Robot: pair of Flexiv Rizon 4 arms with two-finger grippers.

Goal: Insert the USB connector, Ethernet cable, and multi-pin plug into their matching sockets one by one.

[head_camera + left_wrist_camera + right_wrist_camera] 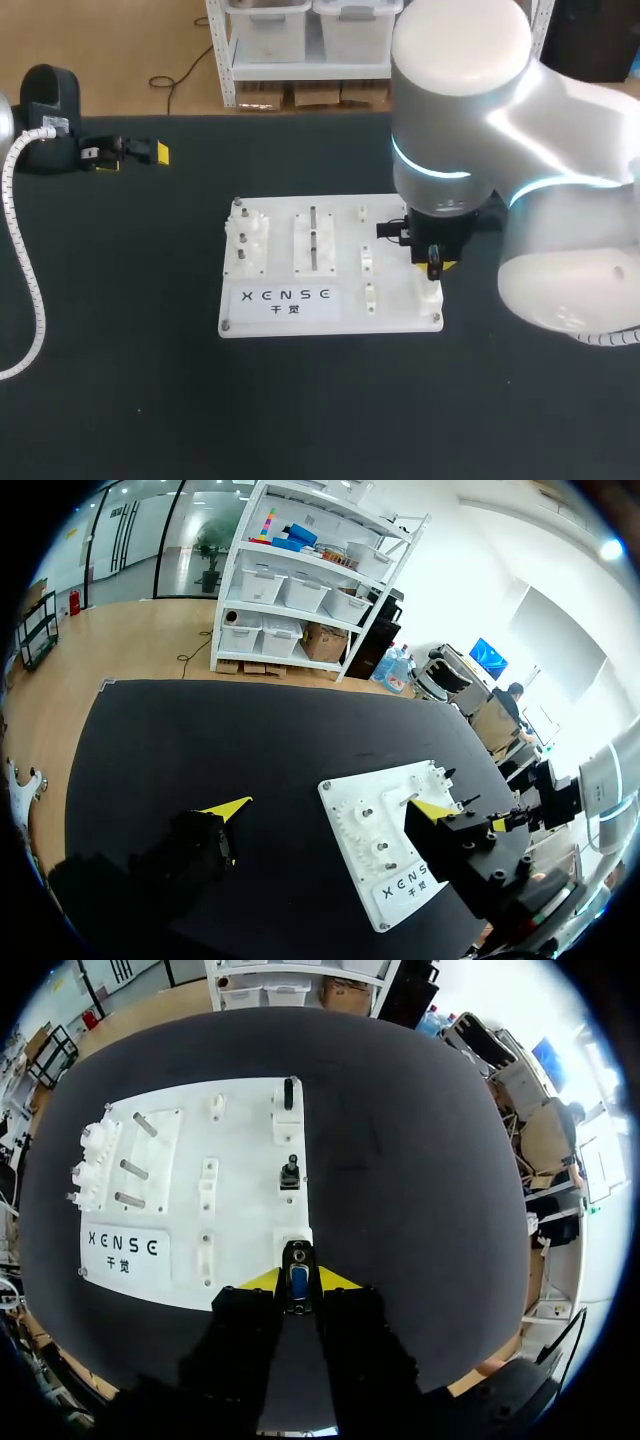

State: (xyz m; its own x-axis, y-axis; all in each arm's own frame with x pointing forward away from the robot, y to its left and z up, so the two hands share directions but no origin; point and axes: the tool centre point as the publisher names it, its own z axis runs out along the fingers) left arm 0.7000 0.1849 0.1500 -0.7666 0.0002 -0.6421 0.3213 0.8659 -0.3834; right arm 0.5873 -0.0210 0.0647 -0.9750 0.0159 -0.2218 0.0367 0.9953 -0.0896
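Right claw (298, 1282), mine: pinching black plug (298, 1260) over white board (240, 1160), right edge. Left claw (330, 810), mine: spread, well apart, above black table (200, 740).

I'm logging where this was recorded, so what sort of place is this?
Probably a robotics lab workbench: a black table, a white practice board with pegs, gears and sockets, and a connector gripped in my right arm's jaws.
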